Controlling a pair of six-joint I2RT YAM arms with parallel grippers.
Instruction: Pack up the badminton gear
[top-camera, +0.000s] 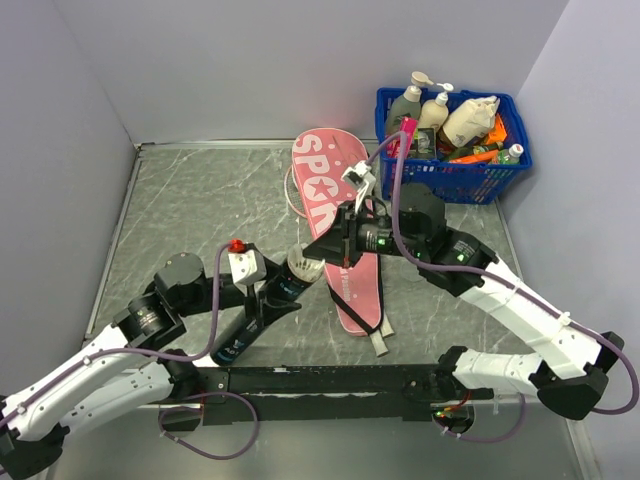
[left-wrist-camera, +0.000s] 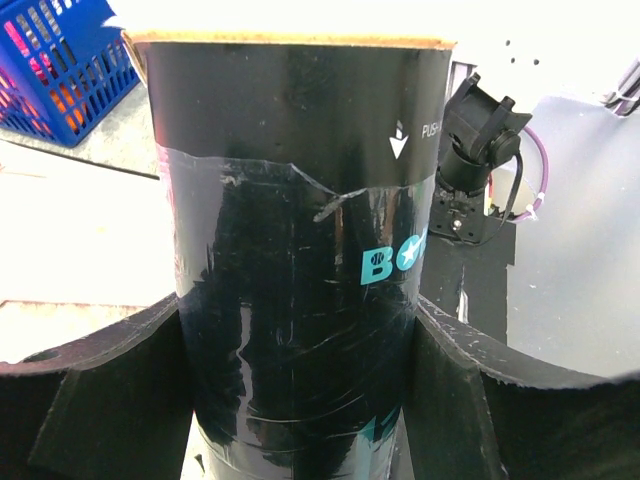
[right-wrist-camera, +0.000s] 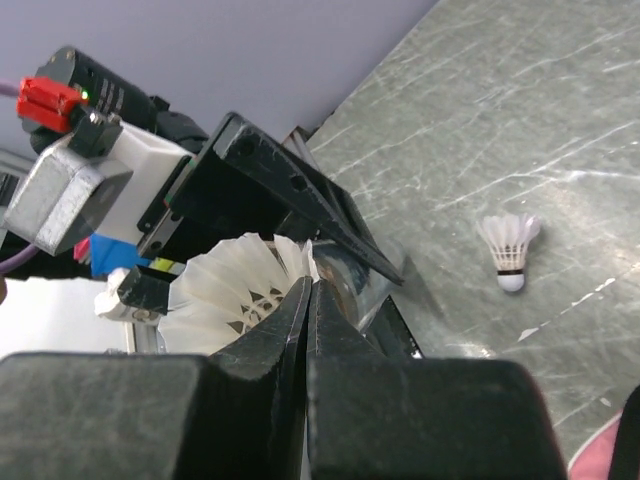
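Right gripper is closed, its tips apparently nipping the rim of the feather skirt of a shuttlecock. The skirt opens toward the wrist camera, so the cork end, which is hidden, should point away from the gripper.

Straight ahead of it is the black tube, clamped between the fingers of the left gripper, one on each side of the barrel. In the top view the tube leans over the middle of the desk. Its foot is toward the near left corner and its open mouth is raised toward the far right, meeting the right gripper's tips beside the racket cover.

That line is what the next move turns on. The shuttlecock sits at the mouth, so it looks as if it must travel down the tube's long axis, toward the near left, with no sideways drift — the skirt seems nearly as wide as the bore. How far the cork is already inside cannot be made out.

A second shuttlecock lies on its side on the bare desk, well apart from the tube. The pink racket cover runs from the far edge toward the near edge at mid-desk, with white handles poking out of its near end.
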